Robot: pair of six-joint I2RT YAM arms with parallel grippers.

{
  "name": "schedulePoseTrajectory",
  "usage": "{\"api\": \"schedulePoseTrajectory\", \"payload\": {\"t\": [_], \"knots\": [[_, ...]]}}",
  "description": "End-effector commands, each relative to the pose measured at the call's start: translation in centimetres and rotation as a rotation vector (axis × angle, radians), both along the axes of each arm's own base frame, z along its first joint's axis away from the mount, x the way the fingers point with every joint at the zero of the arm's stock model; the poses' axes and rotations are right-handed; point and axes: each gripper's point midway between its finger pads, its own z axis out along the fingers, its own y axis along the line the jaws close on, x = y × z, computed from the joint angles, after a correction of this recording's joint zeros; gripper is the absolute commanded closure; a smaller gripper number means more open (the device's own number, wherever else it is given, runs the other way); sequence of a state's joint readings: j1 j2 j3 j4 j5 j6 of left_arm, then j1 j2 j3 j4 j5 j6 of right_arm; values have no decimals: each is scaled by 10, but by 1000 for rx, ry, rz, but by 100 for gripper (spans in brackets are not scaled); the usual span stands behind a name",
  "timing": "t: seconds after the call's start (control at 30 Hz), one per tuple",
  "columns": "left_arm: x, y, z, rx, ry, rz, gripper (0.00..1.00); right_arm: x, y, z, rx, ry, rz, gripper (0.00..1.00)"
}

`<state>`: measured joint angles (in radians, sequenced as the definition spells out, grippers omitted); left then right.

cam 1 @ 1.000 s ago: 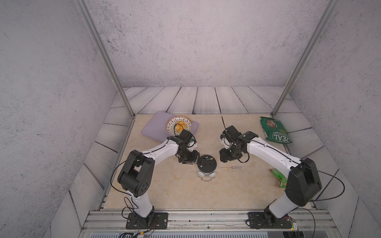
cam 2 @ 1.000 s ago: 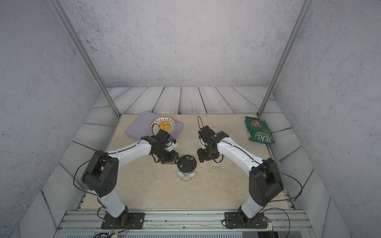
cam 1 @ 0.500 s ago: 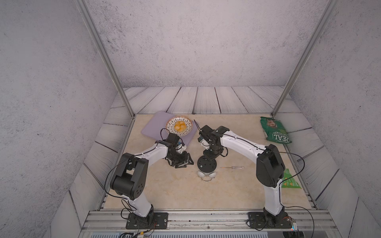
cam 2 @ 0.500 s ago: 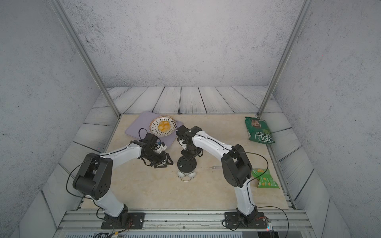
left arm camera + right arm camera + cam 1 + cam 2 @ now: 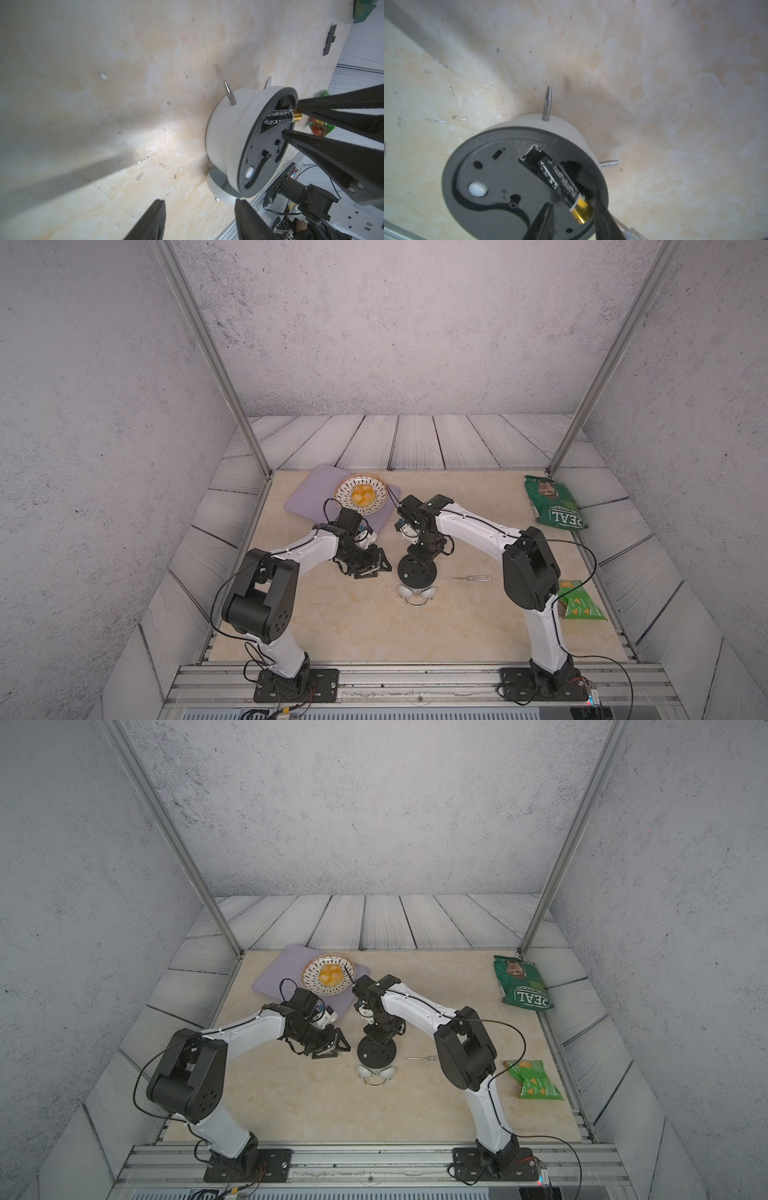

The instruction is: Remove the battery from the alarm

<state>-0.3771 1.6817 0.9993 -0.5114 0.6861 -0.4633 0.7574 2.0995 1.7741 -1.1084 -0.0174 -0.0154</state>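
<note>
The alarm (image 5: pixel 417 571) lies face down in the middle of the table, round black back up, bells (image 5: pixel 417 593) toward the front. In the right wrist view the battery (image 5: pixel 560 180) is tipped up out of its slot in the alarm (image 5: pixel 488 172), gold end raised. My right gripper (image 5: pixel 572 204) points down over that end, jaws open. One finger (image 5: pixel 602 214) touches the gold end, while the other stands apart from it. My left gripper (image 5: pixel 199 202) is open and empty, low over the table just left of the alarm (image 5: pixel 228 135). Both top views show the two grippers (image 5: pixel 374 568) (image 5: pixel 376 1038).
A slim screwdriver (image 5: pixel 469 578) lies right of the alarm. A patterned bowl (image 5: pixel 361 494) sits on a lavender mat (image 5: pixel 305 499) behind the left arm. A large green bag (image 5: pixel 555 502) and a small green packet (image 5: pixel 579 605) lie at the right edge. A small flat black piece (image 5: pixel 329 39) lies on the table.
My right arm swung left from beside the alarm to over its black back, and its jaws narrowed around the battery's end. The left gripper drew slightly away from the alarm.
</note>
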Motion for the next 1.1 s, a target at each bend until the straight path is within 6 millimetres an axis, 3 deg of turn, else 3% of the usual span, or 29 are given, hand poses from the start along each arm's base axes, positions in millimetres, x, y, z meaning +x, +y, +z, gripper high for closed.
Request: {"api": "schedulePoseTrajectory", "payload": {"t": [0.0,0.33,0.5,0.83,1.07], "knots": [[-3,-1,-3,-10,21,2,41,-5,1,-8,-21,42,31,64],[-4,0,-6,-8,30,11,41,-22,3,-21,-35,118,70,79],[-4,1,-4,-2,19,9,41,-18,6,-1,2,73,78,99],[-1,8,4,46,-36,-7,41,-22,-6,47,27,6,31,100],[0,12,11,95,-86,-36,40,-21,-48,62,31,-92,-176,100]]}}
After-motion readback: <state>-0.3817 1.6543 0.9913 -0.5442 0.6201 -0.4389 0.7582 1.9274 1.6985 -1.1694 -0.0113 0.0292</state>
